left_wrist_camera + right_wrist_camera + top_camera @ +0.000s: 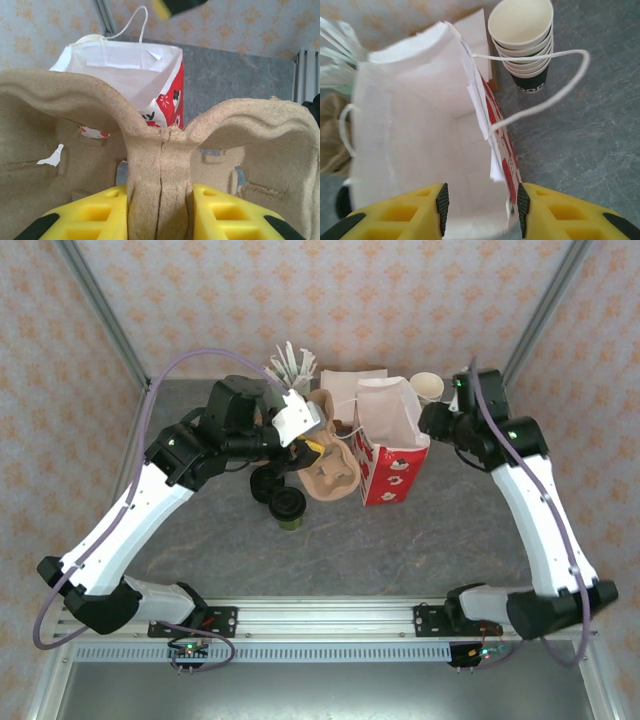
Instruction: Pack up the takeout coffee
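Jaws of the left gripper (160, 212) pinch the centre ridge of the pulp cup carrier (160, 150); those of the right gripper (482, 207) stand apart over the open mouth of the red-and-white paper bag (415, 110). Takeout coffee (287, 506) stands upright on the table (450, 540), near the carrier, left of the bag

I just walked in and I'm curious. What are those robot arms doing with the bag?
They are packing a coffee to go. The left pincer pinches the brown cup carrier by its middle ridge, beside the red-and-white paper bag. The right pincer sits open at the bag's mouth. The takeout coffee stands on the table, not packed yet.
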